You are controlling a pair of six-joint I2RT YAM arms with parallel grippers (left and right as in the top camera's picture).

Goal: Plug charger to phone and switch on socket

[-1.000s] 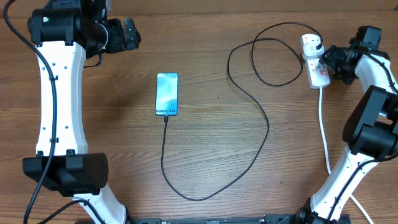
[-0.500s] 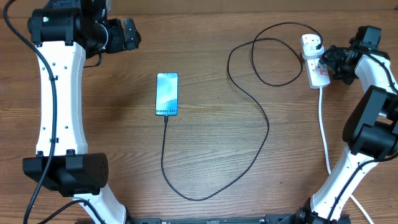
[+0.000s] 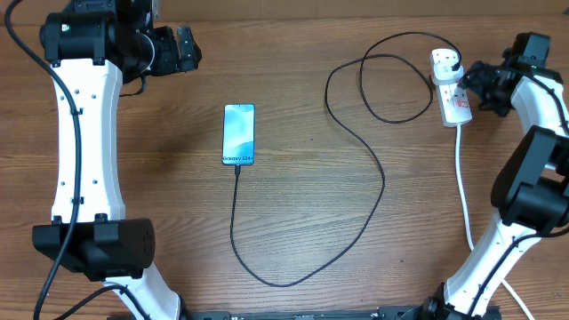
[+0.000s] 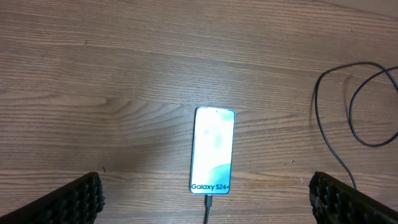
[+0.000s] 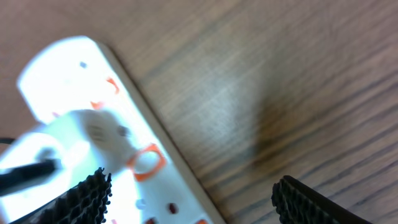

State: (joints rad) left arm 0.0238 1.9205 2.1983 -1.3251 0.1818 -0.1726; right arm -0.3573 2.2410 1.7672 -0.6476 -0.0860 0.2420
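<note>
The phone (image 3: 238, 134) lies flat mid-table, its light blue screen lit with "Galaxy S24+" text; it also shows in the left wrist view (image 4: 213, 150). The charger cable (image 3: 373, 200) runs from the phone's bottom edge, loops across the table and ends in a plug seated in the socket (image 3: 450, 87), a white power strip with red markings at the far right. My left gripper (image 4: 205, 202) is open, high above the phone at the back left. My right gripper (image 5: 193, 199) is open right over the socket (image 5: 124, 155), one finger (image 5: 84, 199) over the strip, the other over bare wood.
The socket's thick white cord (image 3: 464, 187) runs down the right side toward the table's front edge. The charger cable loops (image 3: 356, 80) lie between phone and socket. Both arm bases stand at the front corners.
My right gripper has risen slightly over the socket. The phone, cable and left arm have not moved.
</note>
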